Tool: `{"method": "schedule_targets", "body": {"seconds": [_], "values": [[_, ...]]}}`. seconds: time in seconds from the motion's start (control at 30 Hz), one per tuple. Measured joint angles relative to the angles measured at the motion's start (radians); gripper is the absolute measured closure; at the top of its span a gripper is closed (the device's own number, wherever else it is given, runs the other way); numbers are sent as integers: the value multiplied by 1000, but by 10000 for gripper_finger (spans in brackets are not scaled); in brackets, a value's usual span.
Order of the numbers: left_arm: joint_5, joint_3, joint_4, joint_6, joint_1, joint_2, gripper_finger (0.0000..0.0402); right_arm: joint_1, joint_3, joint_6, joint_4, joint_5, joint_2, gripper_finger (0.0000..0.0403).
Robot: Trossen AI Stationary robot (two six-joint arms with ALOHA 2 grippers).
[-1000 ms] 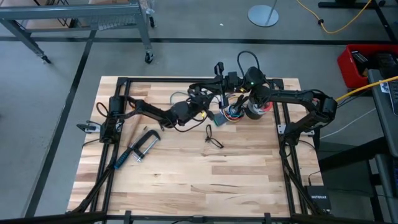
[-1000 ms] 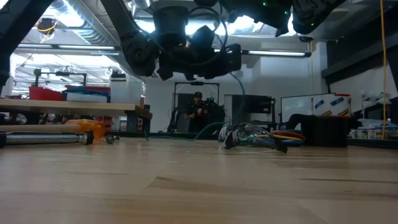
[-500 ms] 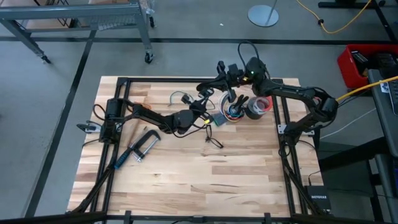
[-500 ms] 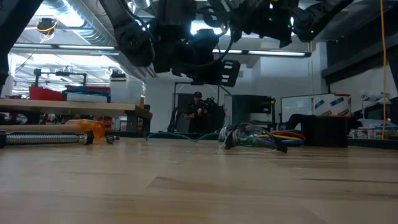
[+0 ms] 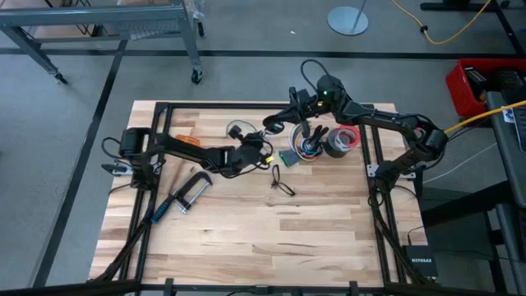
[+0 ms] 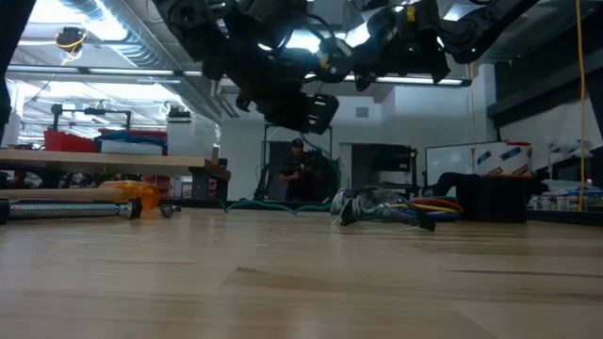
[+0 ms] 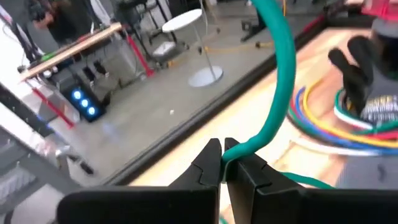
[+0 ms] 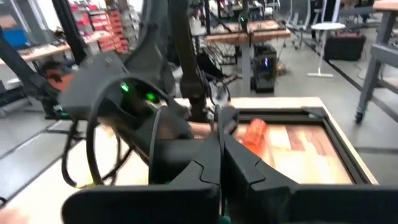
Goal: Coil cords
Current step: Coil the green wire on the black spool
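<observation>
Left wrist view shows the left end effector (image 7: pixel 222 163) pinching a thin teal-green flexible cord (image 7: pixel 278 81) above the wooden counter (image 5: pixel 271 230), likely drawing slack for coiling, while the right end effector (image 8: pixel 219 155) stays pressed together.

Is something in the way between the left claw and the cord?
Nothing visible is. The left gripper is shut right on the green cord, above the table near the coloured wires. The right gripper, shut, hangs nearby.

Robotics lab/workshop: concrete floor (image 5: pixel 246 33), metal rack (image 5: pixel 99 20), benches.
</observation>
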Motion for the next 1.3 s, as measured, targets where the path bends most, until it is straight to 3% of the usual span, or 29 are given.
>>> {"method": "schedule_targets", "body": {"seconds": [0.17, 0.33, 0.53, 0.77, 0.87, 1.0, 1.3], "values": [[7, 0, -187, -103, -21, -51, 400, 0, 0, -73, -96, 63, 0, 400], [51, 0, -259, -132, -38, -71, 400, 0, 0, -130, -162, 140, 0, 400], [145, 0, -294, -193, -40, -74, 400, 1, 0, -151, -152, 204, 0, 400], [251, 0, -276, -191, -18, -75, 400, 53, 0, -120, -13, 195, 0, 400], [298, 0, -258, -191, -13, -75, 400, 87, 0, -123, 28, 248, 0, 400], [302, 0, -268, -206, -21, -75, 400, 106, 0, -155, 26, 346, 0, 400], [301, 0, -327, -228, -39, -92, 400, 105, 0, -234, -78, 458, 0, 400]]}}
